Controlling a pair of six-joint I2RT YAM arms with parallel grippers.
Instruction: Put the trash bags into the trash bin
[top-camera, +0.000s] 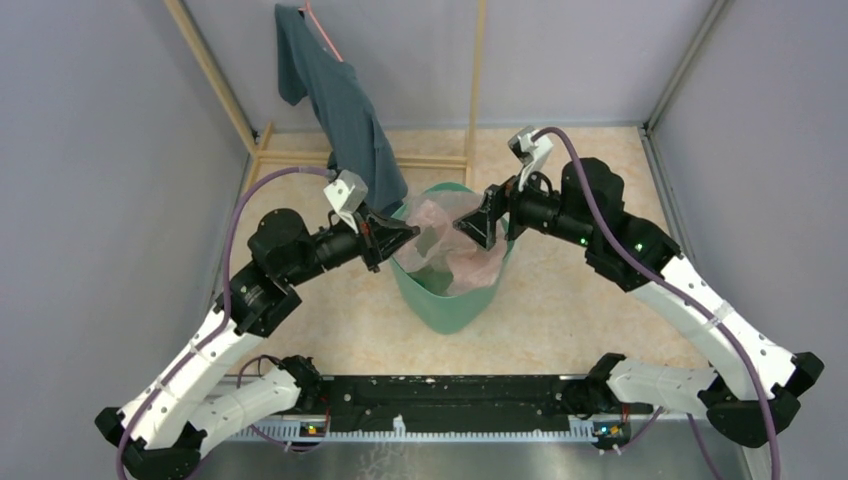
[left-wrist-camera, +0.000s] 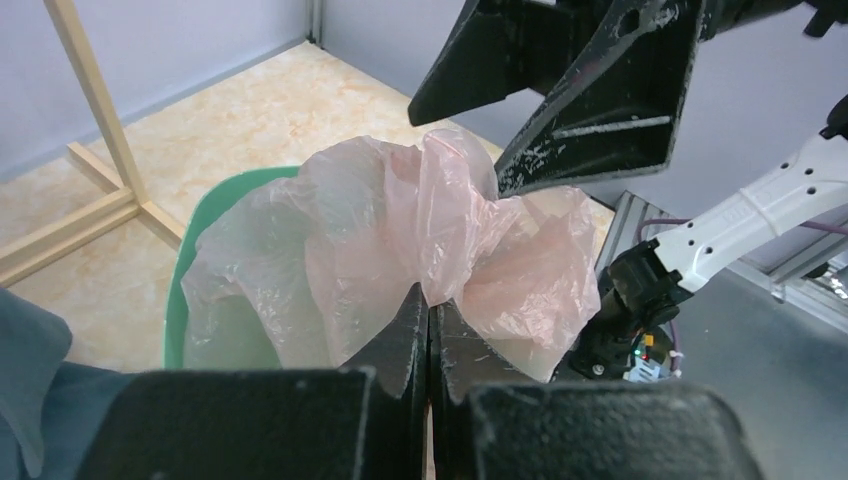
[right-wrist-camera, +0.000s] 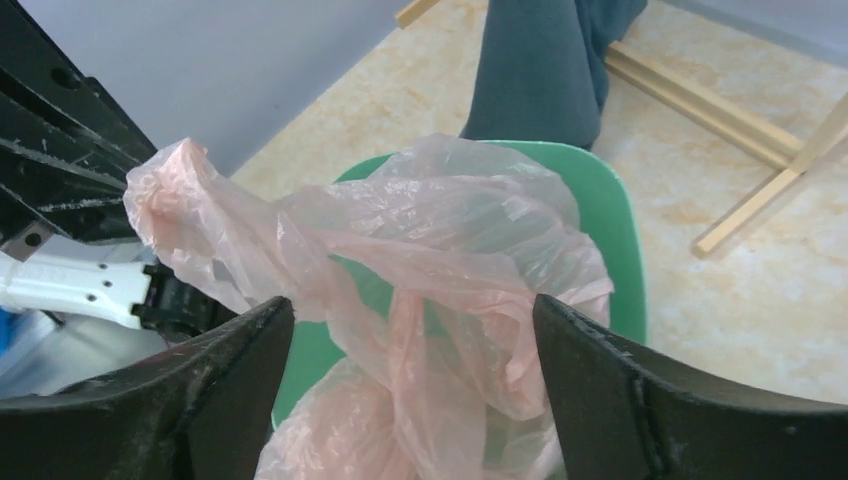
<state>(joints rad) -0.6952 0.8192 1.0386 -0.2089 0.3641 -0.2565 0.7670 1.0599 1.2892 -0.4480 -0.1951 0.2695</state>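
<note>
The mint-green trash bin (top-camera: 440, 305) stands on the floor between my two arms. A pale pink translucent trash bag (top-camera: 452, 243) lies crumpled across its mouth, part of it hanging inside. My left gripper (top-camera: 408, 233) is at the bin's left rim, shut on a fold of the bag (left-wrist-camera: 400, 220); the left wrist view shows its jaws (left-wrist-camera: 430, 302) closed with film pinched between them. My right gripper (top-camera: 472, 226) is over the bin's right side. It is open (right-wrist-camera: 412, 305), with the bag (right-wrist-camera: 450, 230) bunched between and below its fingers, touching neither.
A dark teal garment (top-camera: 345, 110) hangs from a wooden frame (top-camera: 472, 90) just behind the bin, reaching its back rim (right-wrist-camera: 610, 240). Grey walls enclose the beige floor on three sides. The arm bases sit on a black rail (top-camera: 450, 400).
</note>
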